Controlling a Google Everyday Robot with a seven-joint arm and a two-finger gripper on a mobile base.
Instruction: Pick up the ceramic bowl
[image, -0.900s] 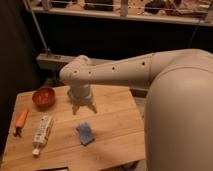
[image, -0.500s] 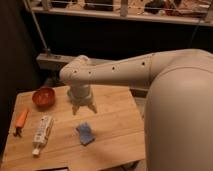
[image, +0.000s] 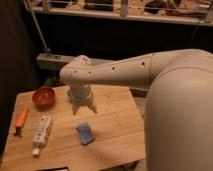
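Claw: the white two-finger claw (image: 84, 108) hangs from the robot's white arm (image: 125, 72) well above the light wooden counter (image: 112, 127), fingers pointing down; they look spread a little apart and have hold of nothing.
Bowl: the small round glossy orange-red ceramic bowl (image: 43, 97) sits upright near the counter's far left corner; it stands to the camera-left of the claw, near it but not touching.
Other items: an orange carrot-shaped object (image: 21, 118) lies at the left edge; a white tube with printed label (image: 41, 132) lies in front of the bowl; a small blue folded cloth-like piece (image: 85, 133) lies in front of the claw.
Step in hand: approach to the bowl, by judgement; the grasp is not yet made.
Method: bring the claw across until it is centred over one rim; open wide enough to straddle the wall; descend straight; close gently, since the glaze may slip; keep clear of the tube and the carrot-shaped object.
Change from earlier frames: none discernible; arm, claw and all items keep the same positions.
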